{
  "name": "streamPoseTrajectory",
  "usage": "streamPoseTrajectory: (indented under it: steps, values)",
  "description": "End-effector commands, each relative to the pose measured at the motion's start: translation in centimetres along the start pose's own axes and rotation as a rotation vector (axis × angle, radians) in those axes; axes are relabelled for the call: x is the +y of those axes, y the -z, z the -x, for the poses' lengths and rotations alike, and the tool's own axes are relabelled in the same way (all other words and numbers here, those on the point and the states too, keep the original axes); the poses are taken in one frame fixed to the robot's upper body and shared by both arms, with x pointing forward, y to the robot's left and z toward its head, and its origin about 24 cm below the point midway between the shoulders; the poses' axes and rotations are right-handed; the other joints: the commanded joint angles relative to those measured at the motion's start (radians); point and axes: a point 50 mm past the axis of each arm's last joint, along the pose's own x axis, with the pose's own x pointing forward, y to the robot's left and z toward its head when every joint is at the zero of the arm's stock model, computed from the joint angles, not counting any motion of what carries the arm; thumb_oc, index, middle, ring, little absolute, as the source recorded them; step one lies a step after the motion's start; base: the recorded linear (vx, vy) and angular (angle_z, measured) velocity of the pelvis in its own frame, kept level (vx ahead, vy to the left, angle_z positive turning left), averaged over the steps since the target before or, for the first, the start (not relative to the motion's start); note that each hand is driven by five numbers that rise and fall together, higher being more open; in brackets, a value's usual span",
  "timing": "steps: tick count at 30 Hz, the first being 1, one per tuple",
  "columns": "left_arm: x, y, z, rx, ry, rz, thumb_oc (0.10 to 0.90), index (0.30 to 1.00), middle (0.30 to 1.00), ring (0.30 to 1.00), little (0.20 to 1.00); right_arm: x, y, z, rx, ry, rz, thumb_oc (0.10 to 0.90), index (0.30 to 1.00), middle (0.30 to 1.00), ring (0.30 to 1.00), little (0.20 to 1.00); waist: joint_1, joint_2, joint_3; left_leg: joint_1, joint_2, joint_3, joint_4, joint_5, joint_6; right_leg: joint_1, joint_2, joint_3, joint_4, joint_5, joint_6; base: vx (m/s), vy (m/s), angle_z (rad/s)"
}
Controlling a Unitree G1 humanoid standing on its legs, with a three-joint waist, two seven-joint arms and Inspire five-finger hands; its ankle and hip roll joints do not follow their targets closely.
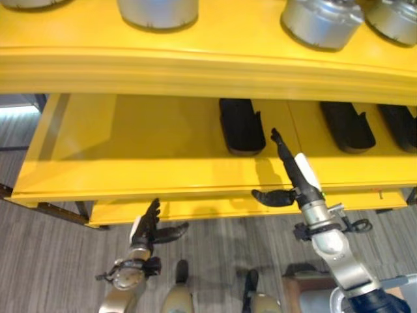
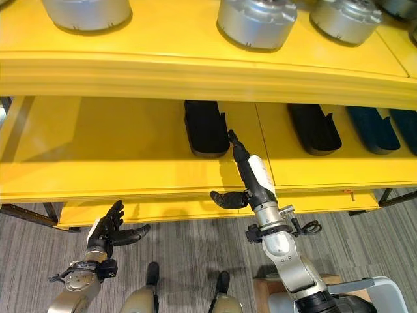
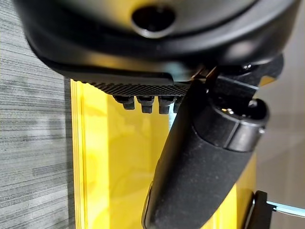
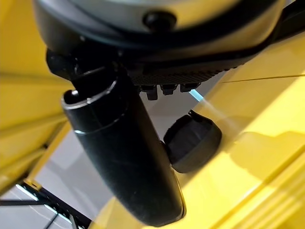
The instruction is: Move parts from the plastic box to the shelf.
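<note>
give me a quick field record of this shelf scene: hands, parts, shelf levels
right hand: open, fingers straight, reaching over the middle shelf beside a black part
left hand: open, holding nothing, low in front of the shelf edge
middle shelf: more dark parts lie to the right
top shelf: round silver parts in a row

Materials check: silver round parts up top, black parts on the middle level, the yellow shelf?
Silver round parts: likely cast or machined metal, with a dull grey sheen and soft highlights. Black parts: probably moulded plastic or rubber, matte with rounded edges. Yellow shelf: looks like painted sheet metal, smooth and semi-gloss, faintly reflecting.
</note>
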Motion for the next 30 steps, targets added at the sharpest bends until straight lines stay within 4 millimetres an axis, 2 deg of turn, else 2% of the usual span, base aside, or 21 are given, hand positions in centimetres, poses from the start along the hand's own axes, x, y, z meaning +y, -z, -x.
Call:
streamPoseTrajectory:
  steps: [1,6,12,13,14,15,16,17,18,19,20,21,25,30]
  values:
    - [0.2,-3.7,-0.1,-0.216,0.024,-0.015,0.900,1.000,1.000,1.000,1.000,-1.2,-2.3,-0.7,-0.147,0.040,-0.029,0.900,1.000,1.000,1.000,1.000,-0.004,-0.005,-0.133,0.056,0.005,0.012,-0.018,-0.078,0.046,0.006,-0.098,0.036,0.029,0.089,0.092,0.04,0.142,-0.10]
    - [0.5,-3.7,0.1,-0.218,0.011,-0.042,0.900,1.000,1.000,1.000,1.000,-0.5,-1.8,-0.7,-0.119,0.031,-0.048,0.900,1.000,1.000,1.000,1.000,-0.005,-0.009,-0.147,0.075,-0.041,0.026,0.003,-0.113,0.076,0.011,-0.135,0.051,0.037,0.150,0.107,0.01,0.169,0.00]
    - [0.9,-4.1,0.3,-0.239,0.001,-0.072,0.900,1.000,1.000,1.000,1.000,0.3,-1.0,0.0,-0.067,0.014,-0.098,0.900,1.000,1.000,1.000,1.000,-0.012,-0.021,-0.158,0.090,-0.089,0.041,0.001,-0.133,0.104,0.006,-0.175,0.062,0.033,0.255,0.114,0.00,0.169,0.01]
    - [0.9,-4.4,0.2,-0.252,0.001,-0.081,0.900,1.000,1.000,1.000,1.000,0.6,-0.9,0.2,-0.054,0.003,-0.107,0.900,1.000,1.000,1.000,1.000,-0.016,-0.024,-0.157,0.097,-0.104,0.050,-0.006,-0.135,0.113,-0.006,-0.189,0.062,0.033,0.295,0.113,-0.02,0.234,0.07]
    - [0.8,-4.4,0.1,-0.255,0.005,-0.085,0.900,1.000,1.000,1.000,1.000,0.8,-0.7,0.3,-0.045,0.000,-0.113,0.900,1.000,1.000,1.000,1.000,-0.018,-0.025,-0.153,0.102,-0.110,0.057,-0.011,-0.133,0.117,-0.011,-0.196,0.058,0.031,0.319,0.115,-0.05,0.384,-0.30]
    - [0.4,-5.0,-0.3,-0.275,0.008,-0.089,0.900,1.000,1.000,1.000,1.000,1.5,-0.6,0.2,-0.031,-0.021,-0.125,0.900,1.000,1.000,1.000,1.000,-0.015,-0.012,-0.132,0.121,-0.115,0.090,-0.022,-0.136,0.128,-0.037,-0.212,0.012,0.048,0.334,0.114,-0.06,0.324,-0.60]
    - [0.3,-5.1,-0.4,-0.281,0.008,-0.087,0.900,1.000,1.000,1.000,1.000,1.7,-0.7,0.0,-0.035,-0.030,-0.126,0.900,1.000,1.000,1.000,1.000,-0.014,-0.007,-0.125,0.125,-0.112,0.097,-0.021,-0.138,0.132,-0.044,-0.206,-0.002,0.072,0.302,0.106,-0.09,0.381,-1.01]
    - [0.4,-5.2,-0.5,-0.283,-0.001,-0.079,0.900,1.000,1.000,1.000,1.000,1.8,-0.8,-0.2,-0.046,-0.039,-0.131,0.900,1.000,1.000,1.000,1.000,-0.010,0.004,-0.112,0.135,-0.105,0.118,-0.026,-0.132,0.143,-0.053,-0.183,-0.037,0.135,0.215,0.084,-0.08,0.244,-0.80]
    - [0.4,-5.3,-0.5,-0.286,-0.009,-0.068,0.900,1.000,1.000,1.000,1.000,2.0,-1.1,-0.4,-0.058,-0.044,-0.131,0.900,1.000,1.000,1.000,1.000,0.006,0.012,-0.105,0.143,-0.103,0.143,-0.027,-0.135,0.151,-0.045,-0.190,-0.100,0.193,0.172,0.077,-0.08,0.224,-0.96]
    - [0.4,-5.3,-0.5,-0.288,-0.009,-0.064,0.900,1.000,1.000,1.000,1.000,2.2,-1.1,-0.6,-0.061,-0.054,-0.134,0.900,1.000,1.000,1.000,1.000,0.009,0.015,-0.103,0.150,-0.103,0.151,-0.030,-0.136,0.153,-0.034,-0.186,-0.114,0.217,0.144,0.066,-0.08,0.160,-0.88]
    - [0.3,-5.4,-0.5,-0.290,-0.004,-0.053,0.900,1.000,1.000,1.000,1.000,2.5,-1.3,-0.8,-0.069,-0.064,-0.157,0.900,1.000,1.000,1.000,1.000,0.014,0.019,-0.104,0.155,-0.104,0.175,-0.042,-0.125,0.161,-0.035,-0.165,-0.124,0.301,0.097,0.053,-0.02,0.109,-0.85]
    - [0.4,-5.3,-0.4,-0.285,-0.008,-0.043,0.900,1.000,1.000,1.000,1.000,2.6,-1.7,-1.0,-0.087,-0.071,-0.161,0.900,1.000,1.000,1.000,1.000,0.021,0.023,-0.111,0.165,-0.104,0.186,-0.046,-0.144,0.166,-0.021,-0.154,-0.128,0.354,0.061,0.063,-0.03,0.089,-0.51]
    - [0.7,-5.3,0.0,-0.286,-0.021,-0.008,0.900,1.000,1.000,1.000,1.000,2.6,-2.2,-1.7,-0.113,-0.061,-0.166,0.900,1.000,1.000,1.000,1.000,0.051,0.024,-0.119,0.162,-0.101,0.248,-0.037,-0.153,0.167,0.026,-0.179,-0.206,0.351,0.048,0.070,-0.03,-0.014,-0.61]
    - [1.4,-4.5,0.4,-0.263,-0.053,0.013,0.900,1.000,1.000,1.000,1.000,2.9,-2.5,-2.0,-0.129,-0.080,-0.152,0.900,1.000,1.000,1.000,1.000,0.071,0.005,-0.140,0.146,-0.079,0.343,-0.021,-0.149,0.148,0.087,-0.165,-0.265,0.205,0.059,0.091,-0.06,-0.123,-0.80]
